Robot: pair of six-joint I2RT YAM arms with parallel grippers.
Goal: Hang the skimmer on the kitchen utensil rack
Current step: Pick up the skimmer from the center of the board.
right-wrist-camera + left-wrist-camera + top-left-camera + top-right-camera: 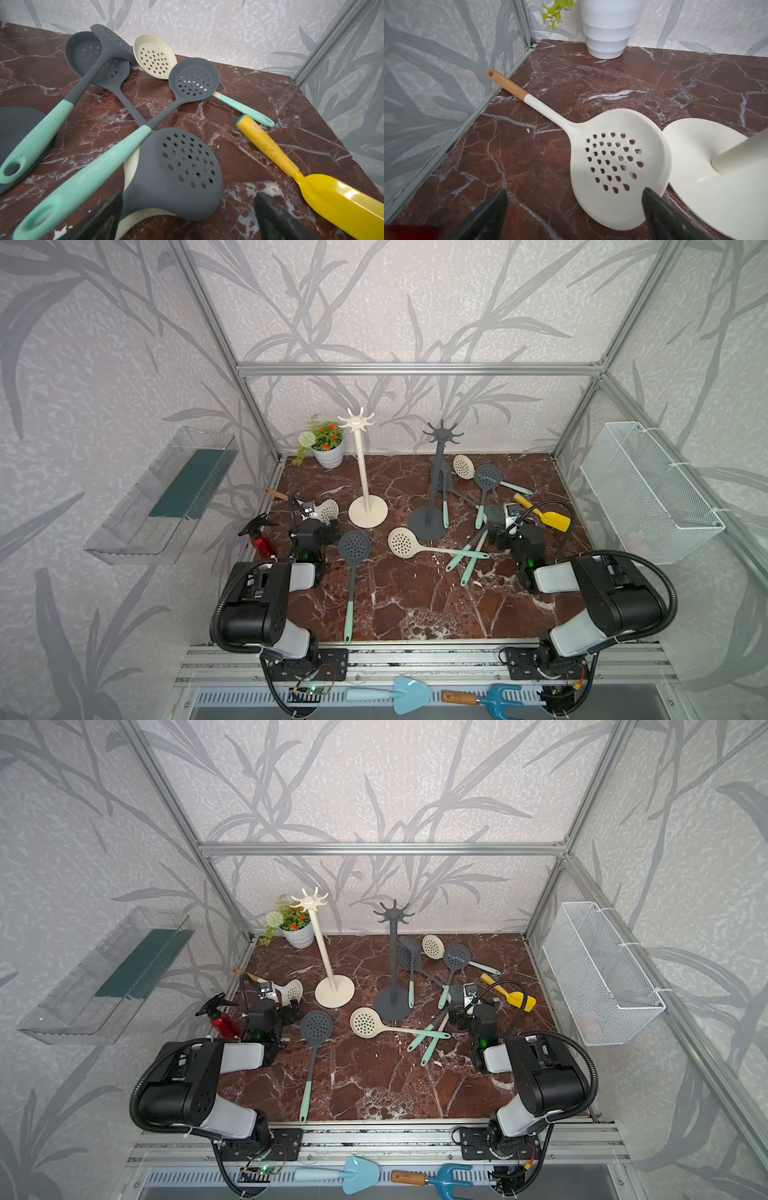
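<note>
While both arms are held low over the marble bench (415,605), nothing is gripped. On the left arm (257,605) the jaws are spread wide, as is shown in the left wrist view, and one finger (658,205) is seen over the near rim of a cream skimmer (616,164) with a wooden handle. That skimmer is laid flat at the far left, its bowl just beside the base of the cream rack (365,472) and its handle pointed at the left wall.

On the right arm (540,1081) the jaws are spread just as wide. A grey skimmer (176,172) is seen lying between and just beyond them; whether it is touched cannot be told. Other skimmers (488,477) are strewn around the grey rack (436,481) at centre right, with bowls and teal handles crossed, and one handle is rested on that rack's base. A long grey skimmer (353,547) is laid alone at centre left, and a yellow scoop (552,519) is found on the right.

Now the containers. A white pot (330,454) in the far left corner is filled with green sprigs and orange flowers. A clear tray (137,531) on the left wall is lined with a dark green strip (191,485). A white wire basket (648,485) is hung on the right wall, and its contents cannot be made out. A red spray bottle (264,541) is stood at the left edge.
</note>
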